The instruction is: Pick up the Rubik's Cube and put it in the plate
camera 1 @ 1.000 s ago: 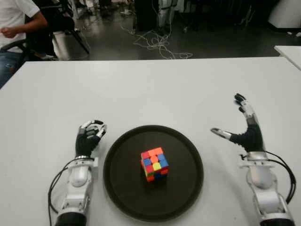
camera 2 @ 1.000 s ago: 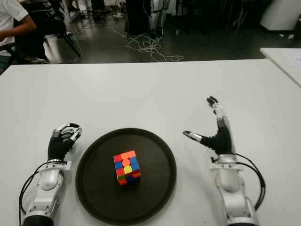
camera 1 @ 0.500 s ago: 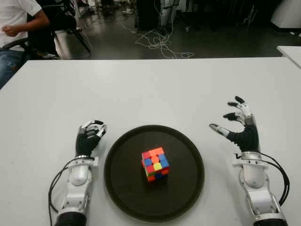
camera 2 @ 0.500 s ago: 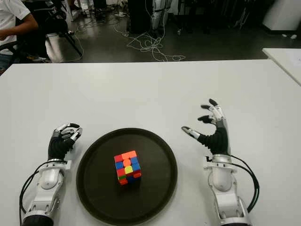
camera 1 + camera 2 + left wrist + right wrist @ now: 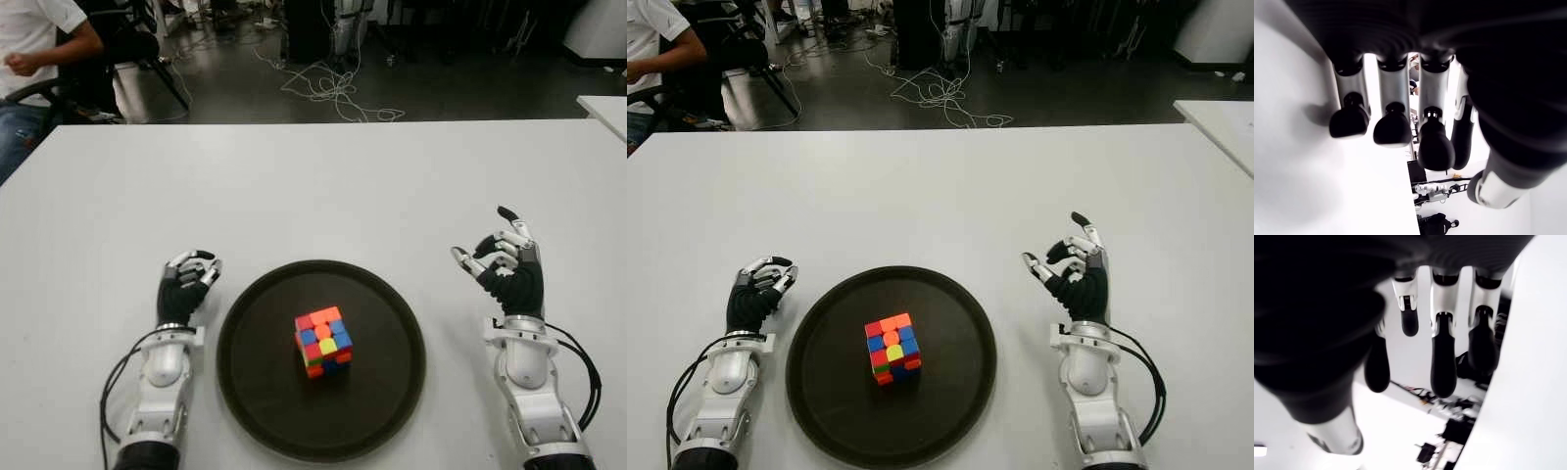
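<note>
- The multicoloured Rubik's Cube [image 5: 322, 342], with orange, red, blue and yellow stickers on its upper face, sits near the middle of the round dark brown plate [image 5: 257, 390], held by neither hand
- The plate lies on the white table [image 5: 294, 186], at the near edge between the two robot arms
- The left hand [image 5: 185, 284], black with silver joints, shows at about 9 o'clock from the plate, just beside its rim; its fingers [image 5: 1393, 128] are curled inward and hold nothing
- The right hand [image 5: 504, 265] shows at about 3 o'clock from the plate, apart from the rim; its fingers [image 5: 1442, 371] are partly bent, one fingertip pointing up, and nothing is in its grasp
- A person in a white shirt [image 5: 34, 34] sits at about 10 o'clock, beyond the table's far left corner
- Loose cables [image 5: 328, 88] lie on the dark floor at 12 o'clock, past the table
</note>
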Robot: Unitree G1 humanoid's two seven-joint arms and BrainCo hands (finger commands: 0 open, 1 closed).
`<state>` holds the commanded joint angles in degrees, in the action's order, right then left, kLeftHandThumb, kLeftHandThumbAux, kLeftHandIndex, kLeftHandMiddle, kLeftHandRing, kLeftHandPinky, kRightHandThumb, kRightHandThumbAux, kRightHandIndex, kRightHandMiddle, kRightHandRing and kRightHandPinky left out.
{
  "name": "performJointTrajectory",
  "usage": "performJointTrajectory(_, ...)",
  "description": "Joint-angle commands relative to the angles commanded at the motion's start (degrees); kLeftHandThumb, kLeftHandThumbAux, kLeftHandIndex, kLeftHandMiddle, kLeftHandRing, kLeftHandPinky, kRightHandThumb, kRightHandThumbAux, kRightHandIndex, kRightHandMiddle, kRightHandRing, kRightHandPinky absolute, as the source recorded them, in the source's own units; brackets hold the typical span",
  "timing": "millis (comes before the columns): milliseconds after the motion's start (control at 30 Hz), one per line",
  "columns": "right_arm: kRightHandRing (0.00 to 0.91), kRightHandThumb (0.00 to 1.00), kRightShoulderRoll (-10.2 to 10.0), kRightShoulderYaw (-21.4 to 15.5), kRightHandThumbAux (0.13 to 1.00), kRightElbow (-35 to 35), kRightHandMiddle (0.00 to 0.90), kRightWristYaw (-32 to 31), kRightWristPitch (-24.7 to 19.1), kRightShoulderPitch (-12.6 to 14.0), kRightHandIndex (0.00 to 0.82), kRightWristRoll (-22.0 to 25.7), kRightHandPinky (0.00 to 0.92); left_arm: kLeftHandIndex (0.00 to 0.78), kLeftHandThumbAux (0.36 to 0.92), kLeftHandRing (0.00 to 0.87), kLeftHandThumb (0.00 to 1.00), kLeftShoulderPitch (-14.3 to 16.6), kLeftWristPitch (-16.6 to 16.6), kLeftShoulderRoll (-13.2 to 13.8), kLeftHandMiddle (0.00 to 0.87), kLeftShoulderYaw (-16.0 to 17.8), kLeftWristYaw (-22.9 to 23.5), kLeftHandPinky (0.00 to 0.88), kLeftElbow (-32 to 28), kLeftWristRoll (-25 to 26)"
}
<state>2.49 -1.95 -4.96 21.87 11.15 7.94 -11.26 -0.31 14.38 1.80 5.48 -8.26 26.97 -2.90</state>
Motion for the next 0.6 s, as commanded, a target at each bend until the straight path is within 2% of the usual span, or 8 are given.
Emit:
performJointTrajectory(200,0.815,0.283,0.2,1.4,0.817,3.2,0.813,0.2,-7.5,0.7,0.699,-1.9,0.822,0.443,0.706,0.83,0.704,0.1,1.3,-0.3,0.809,0.2,-0.1,0.819,0.8,0.3)
performJointTrajectory(333,0.829,0.296,-0.4,2.3,0.813,4.7,0.825,0.5,-13.6,1.5,0.717,-2.8,0.832,0.442,0.707,0.826,0.703,0.4,1.8,-0.1,0.806,0.3,0.3,0.809,1.8,0.6)
performJointTrajectory(500,0.838,0.284,-1.0,2.7,0.817,-0.3,0.826,2.2,-16.2,1.3,0.719,-2.8,0.838,0.443,0.707,0.826,0.703,-0.2,0.2,-0.1,0.808,0.1,0.2,0.818,-0.3,0.4)
performJointTrajectory(600,0.841,0.268,-1.6,2.7,0.821,0.0,0.824,2.5,-19.2,1.1,0.723,-2.3,0.842,0.443,0.707,0.83,0.704,-0.3,-0.4,-0.2,0.811,0.2,-0.1,0.822,-0.5,0.3)
